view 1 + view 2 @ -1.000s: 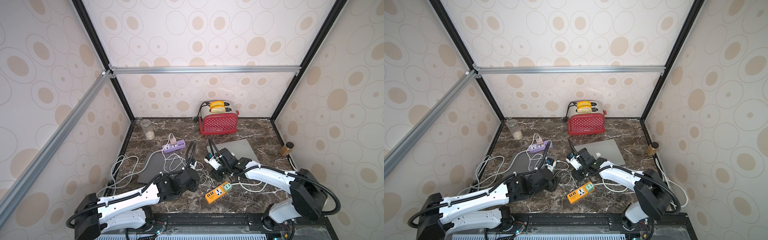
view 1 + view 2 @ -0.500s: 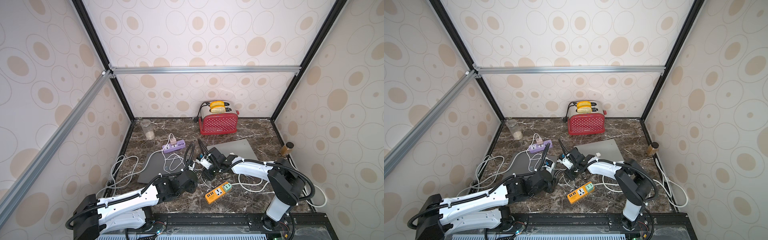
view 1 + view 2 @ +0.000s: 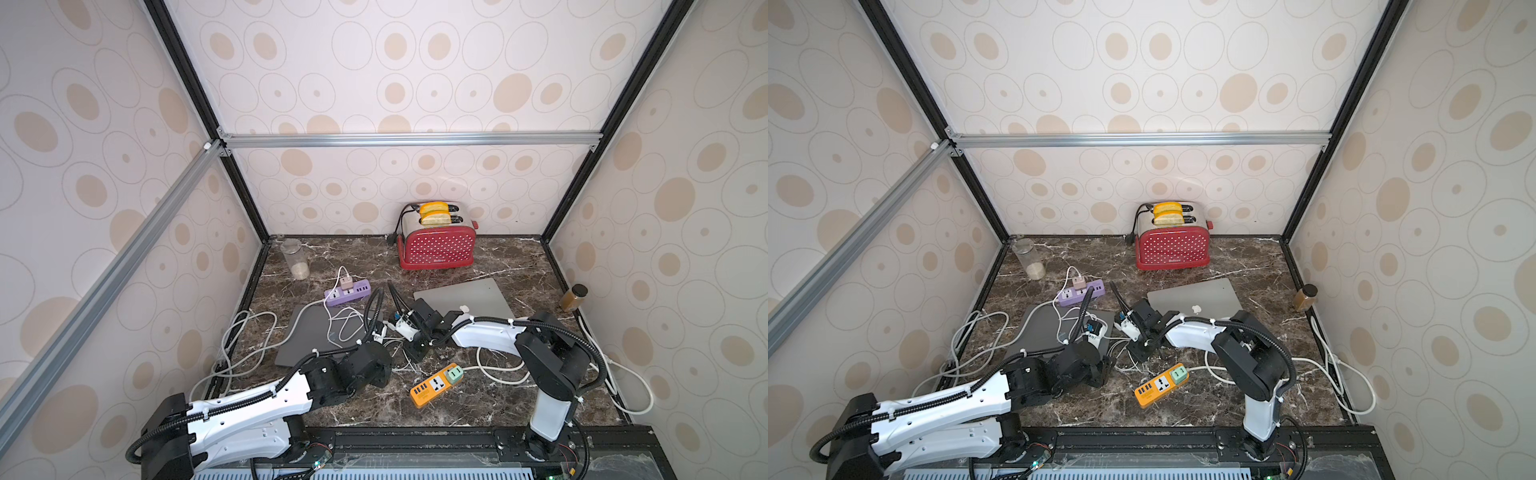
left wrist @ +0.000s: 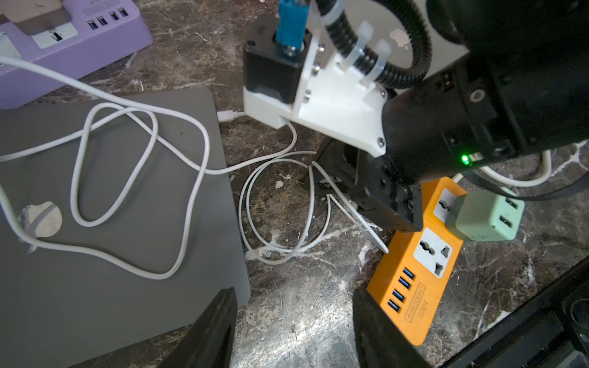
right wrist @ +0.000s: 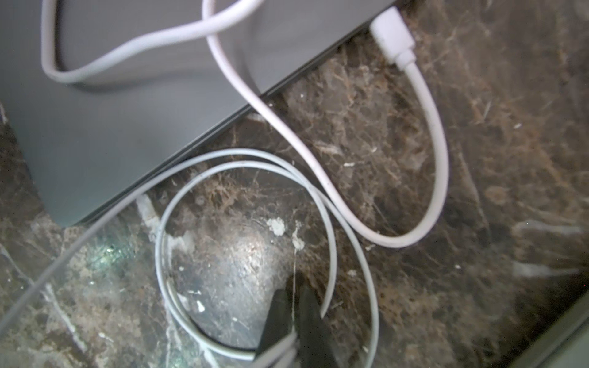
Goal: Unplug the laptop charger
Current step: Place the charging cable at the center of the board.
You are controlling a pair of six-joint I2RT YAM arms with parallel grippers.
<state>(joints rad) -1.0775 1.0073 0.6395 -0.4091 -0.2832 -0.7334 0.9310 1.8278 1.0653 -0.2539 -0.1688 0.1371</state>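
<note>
Right wrist: right jaws pinch thin round white cable [image 5: 242, 163] over veined marble [image 5: 478, 191]; left jaws spread.

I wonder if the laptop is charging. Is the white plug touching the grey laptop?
Touching. The right wrist view shows the end of the white plug seated against the edge of the grey laptop, with no gap between them.

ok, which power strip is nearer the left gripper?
The orange strip, lying right beside the left gripper. The purple strip lies farther off, past the grey laptop.
</note>
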